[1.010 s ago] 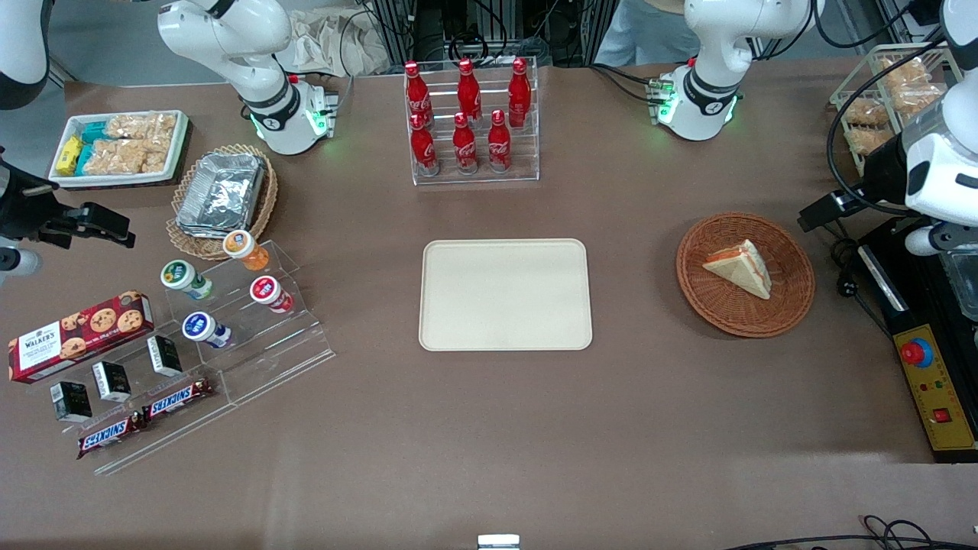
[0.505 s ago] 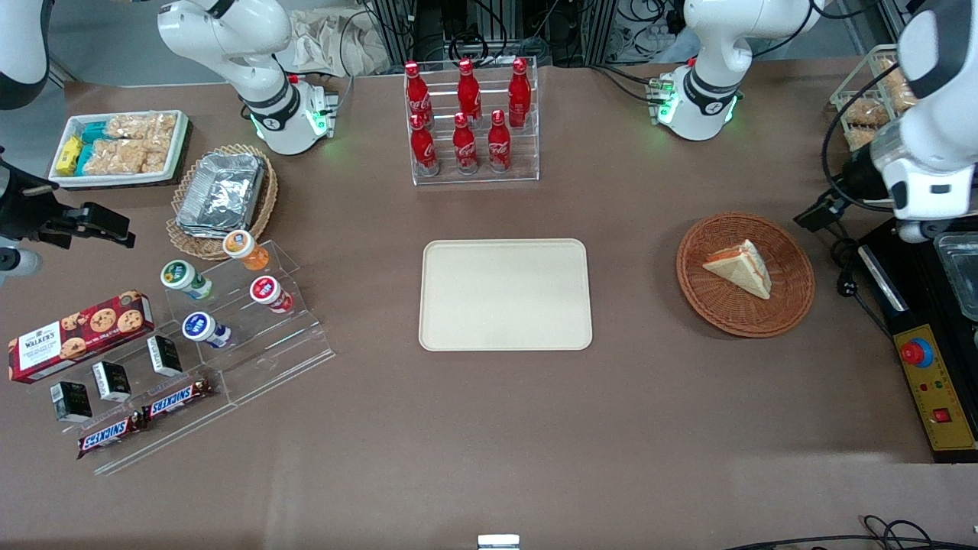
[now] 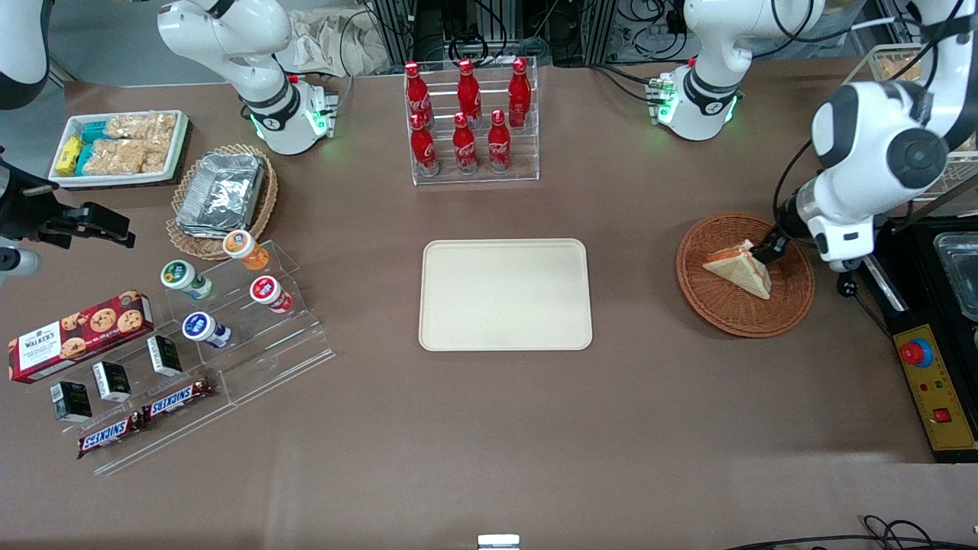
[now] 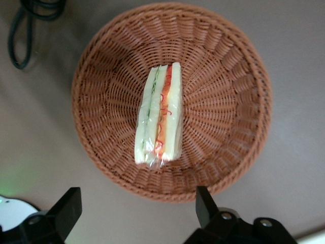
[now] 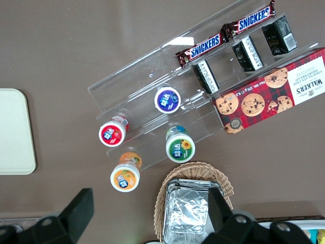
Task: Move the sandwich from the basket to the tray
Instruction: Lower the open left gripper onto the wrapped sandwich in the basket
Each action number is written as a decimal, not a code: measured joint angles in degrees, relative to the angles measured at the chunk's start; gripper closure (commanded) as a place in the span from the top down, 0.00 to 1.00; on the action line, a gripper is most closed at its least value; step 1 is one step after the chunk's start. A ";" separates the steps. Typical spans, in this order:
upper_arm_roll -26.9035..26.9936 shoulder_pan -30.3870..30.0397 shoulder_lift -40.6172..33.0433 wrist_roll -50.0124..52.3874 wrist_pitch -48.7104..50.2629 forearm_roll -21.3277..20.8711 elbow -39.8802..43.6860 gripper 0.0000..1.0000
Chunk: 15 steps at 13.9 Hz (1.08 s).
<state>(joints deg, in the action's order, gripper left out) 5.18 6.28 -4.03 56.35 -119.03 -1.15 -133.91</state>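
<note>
Left gripper (image 4: 137, 211) hangs above the basket (image 3: 791, 302), jaws spread wide, 2 fingers (image 4: 204, 203) apart, nothing held. In the front view its tip (image 3: 768, 250) sits at the sandwich's upper corner; contact can't be confirmed. Sandwich (image 4: 159, 114) lies in the basket middle, wrapped in clear film, cut edge up with green and red-orange filling, bare wicker all round it, not touching the rim (image 4: 254, 66). Basket is toward the working arm's end of the table. Tray (image 3: 505, 294) sits mid-table, well apart from the basket, bare brown tabletop (image 3: 634, 283) between them. Rack of 6 red bottles (image 3: 467, 118) stands farther from the camera than the tray.
</note>
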 measured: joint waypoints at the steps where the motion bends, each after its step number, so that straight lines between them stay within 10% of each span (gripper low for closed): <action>1: 0.33 -0.01 0.58 0.12 -2.40 0.00 -1.57 1.00; 11: 2.08 -0.04 6.31 0.12 -21.16 0.00 -11.61 1.00; 12: 2.09 -0.04 7.24 0.12 -22.07 -0.01 -11.62 0.94; 15: 2.09 -0.04 9.30 0.12 -24.83 0.00 -11.62 0.22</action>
<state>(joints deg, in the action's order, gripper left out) 7.28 6.25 5.27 56.47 -143.86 -1.15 -145.53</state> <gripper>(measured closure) 0.053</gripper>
